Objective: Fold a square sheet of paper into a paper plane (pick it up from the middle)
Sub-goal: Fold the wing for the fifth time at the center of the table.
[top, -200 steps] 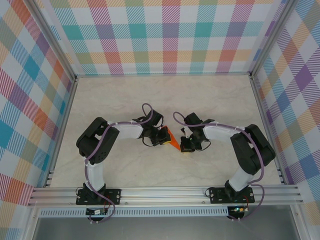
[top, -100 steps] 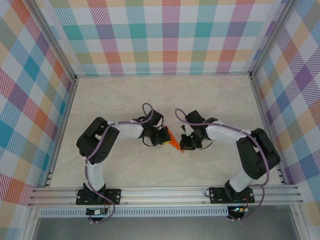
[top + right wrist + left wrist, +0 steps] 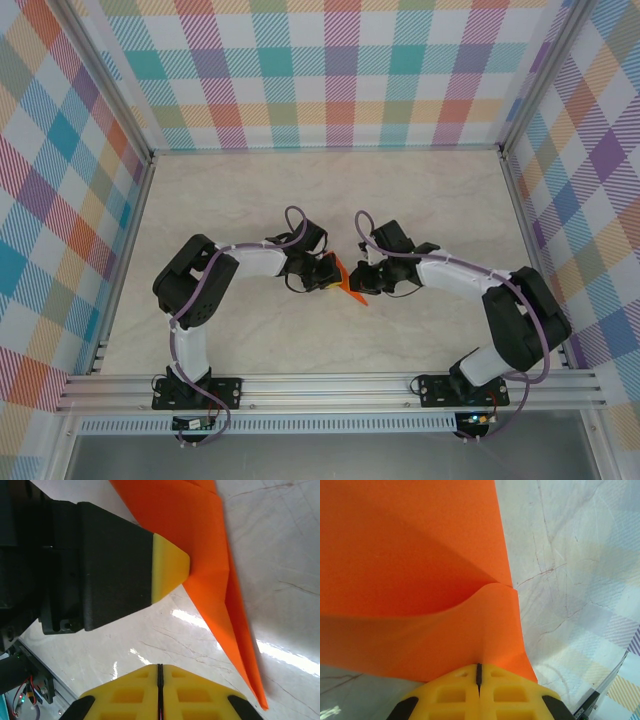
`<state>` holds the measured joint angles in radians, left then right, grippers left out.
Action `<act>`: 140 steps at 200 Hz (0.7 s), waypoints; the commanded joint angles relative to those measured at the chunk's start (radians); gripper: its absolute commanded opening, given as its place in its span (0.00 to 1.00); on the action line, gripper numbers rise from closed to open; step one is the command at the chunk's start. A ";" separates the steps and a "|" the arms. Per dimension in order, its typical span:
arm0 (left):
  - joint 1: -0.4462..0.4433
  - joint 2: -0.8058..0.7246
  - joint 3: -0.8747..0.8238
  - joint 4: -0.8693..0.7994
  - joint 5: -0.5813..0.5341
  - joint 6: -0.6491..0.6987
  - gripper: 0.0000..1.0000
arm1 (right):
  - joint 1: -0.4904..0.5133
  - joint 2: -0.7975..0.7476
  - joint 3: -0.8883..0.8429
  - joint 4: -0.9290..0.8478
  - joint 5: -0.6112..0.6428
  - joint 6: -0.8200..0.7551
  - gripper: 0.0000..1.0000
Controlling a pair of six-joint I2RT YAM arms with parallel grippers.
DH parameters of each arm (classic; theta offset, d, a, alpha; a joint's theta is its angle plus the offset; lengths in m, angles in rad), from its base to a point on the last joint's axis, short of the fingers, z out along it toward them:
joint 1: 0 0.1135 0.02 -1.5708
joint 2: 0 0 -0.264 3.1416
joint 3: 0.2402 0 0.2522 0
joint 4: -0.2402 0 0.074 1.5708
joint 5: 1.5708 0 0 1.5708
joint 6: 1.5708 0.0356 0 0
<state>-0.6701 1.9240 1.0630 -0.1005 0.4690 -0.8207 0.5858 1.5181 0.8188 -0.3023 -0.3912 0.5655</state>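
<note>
The orange paper (image 3: 210, 565) is folded into a slim, layered dart tapering to a sharp tip. My left claw (image 3: 479, 674) pinches one edge near mid-table (image 3: 430, 200); a flap bows above the grip.

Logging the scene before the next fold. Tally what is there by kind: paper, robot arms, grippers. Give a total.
Orange paper: 1
Robot arms: 2, the left arm and the right arm
Grippers: 2, the left gripper shut on the paper and the right gripper shut on nothing
Total: 5
</note>
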 commanded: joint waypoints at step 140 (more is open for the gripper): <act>0.001 0.055 -0.024 -0.077 -0.098 0.057 0.03 | 0.006 0.180 0.053 -0.084 0.151 -0.021 0.05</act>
<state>-0.6701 1.9240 1.0641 -0.0998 0.4706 -0.8131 0.5892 1.6737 0.8551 -0.3317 -0.2863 0.5613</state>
